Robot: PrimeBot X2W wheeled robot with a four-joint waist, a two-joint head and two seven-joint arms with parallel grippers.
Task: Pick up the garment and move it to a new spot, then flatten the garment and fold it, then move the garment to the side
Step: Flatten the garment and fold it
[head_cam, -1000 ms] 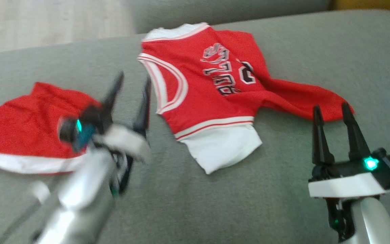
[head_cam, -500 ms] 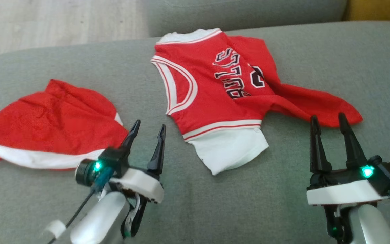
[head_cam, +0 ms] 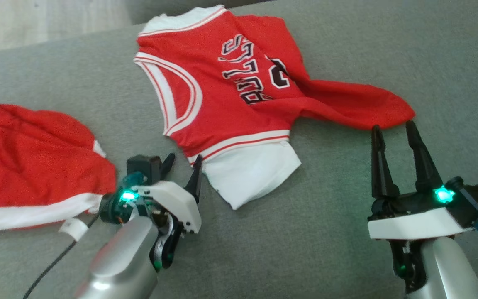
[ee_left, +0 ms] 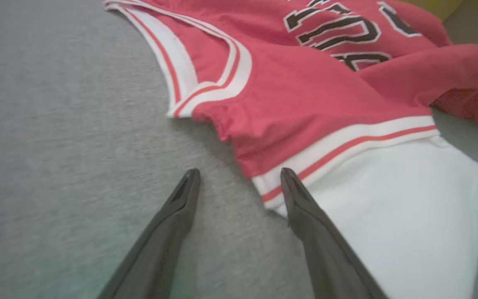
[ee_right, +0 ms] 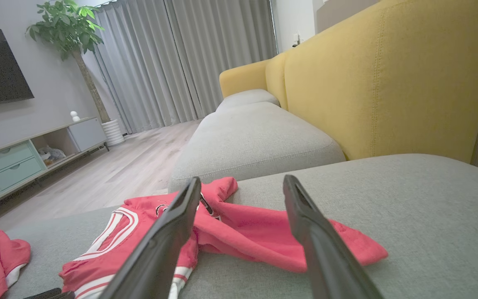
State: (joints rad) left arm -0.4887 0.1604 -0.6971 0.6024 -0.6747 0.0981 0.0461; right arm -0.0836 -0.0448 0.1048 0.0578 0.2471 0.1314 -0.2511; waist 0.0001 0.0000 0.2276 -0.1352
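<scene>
At the left edge of the grey seat cushion (head_cam: 313,249), a bunched pair of red shorts (head_cam: 35,166) with a white band is lying on its own. Just to their right, the left gripper (head_cam: 185,158) is hovering with its fingers spread and gripping nothing. In the left wrist view one finger is sitting over the white-and-red hem band at the jersey's near corner; whether it is touching, I cannot tell. The jersey (head_cam: 222,104) is sprawling across the middle of the cushion toward its far edge, lettering up. One side is twisting away as a red tail toward the right, and a white layer (head_cam: 251,178) is poking out below the hem. The right gripper (head_cam: 393,126) is waiting just short of that tail's end, fingers likewise apart and empty.

The jersey is looking light, thin and limp, so it will probably be sagging and doubling over once lifted, and a shallow pinch may be slipping off the knit. The banded hem corner and the tail's tip are looking like the best holds, one per gripper, catching both layers together.

Counting: two red garments, one jersey and one pair of shorts; two grippers.
</scene>
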